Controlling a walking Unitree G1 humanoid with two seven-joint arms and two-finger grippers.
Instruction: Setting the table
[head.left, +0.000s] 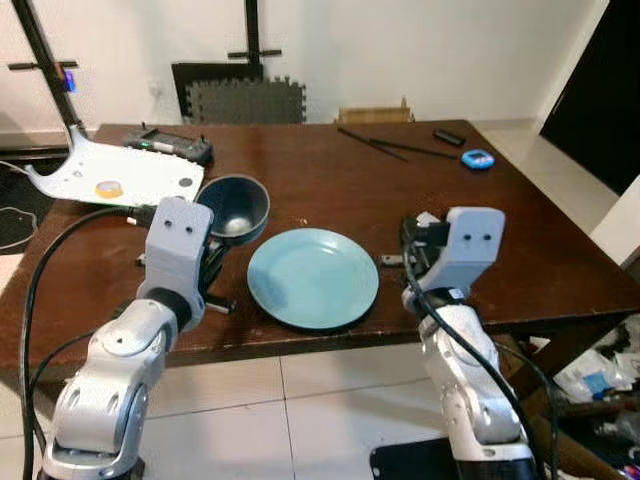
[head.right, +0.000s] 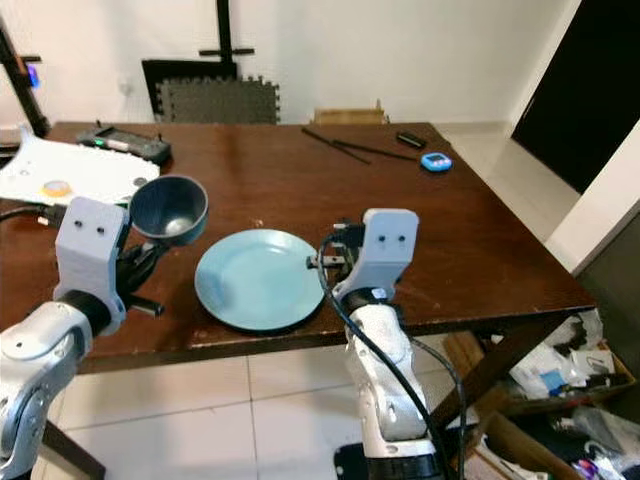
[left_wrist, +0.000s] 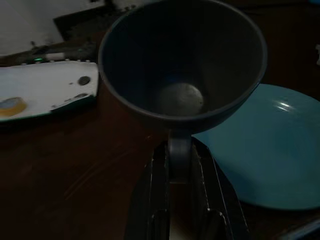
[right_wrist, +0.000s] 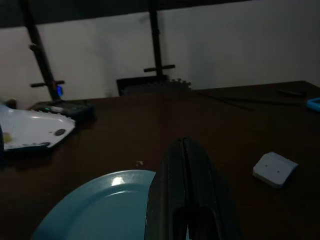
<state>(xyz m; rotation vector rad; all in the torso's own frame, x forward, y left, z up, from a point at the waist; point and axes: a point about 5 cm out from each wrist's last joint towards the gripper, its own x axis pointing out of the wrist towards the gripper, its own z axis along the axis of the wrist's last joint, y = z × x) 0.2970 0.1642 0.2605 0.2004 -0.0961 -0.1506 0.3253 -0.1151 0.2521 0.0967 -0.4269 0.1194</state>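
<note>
Wooden table (head.left: 330, 190): left pincer (left_wrist: 181, 165) grips raised bowl (head.left: 234, 207).

the left gripper (left_wrist: 180, 165) hides part of the dark bowl's (left_wrist: 182, 60) rim. the light blue plate (left_wrist: 272, 150) runs off the left wrist view's edge, and the right gripper (right_wrist: 186, 150) covers its near rim.

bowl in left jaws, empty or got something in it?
Empty. The left wrist view looks straight into the dark blue bowl: bare bottom with a pale glare spot, nothing inside. The left gripper grips its foot.
</note>
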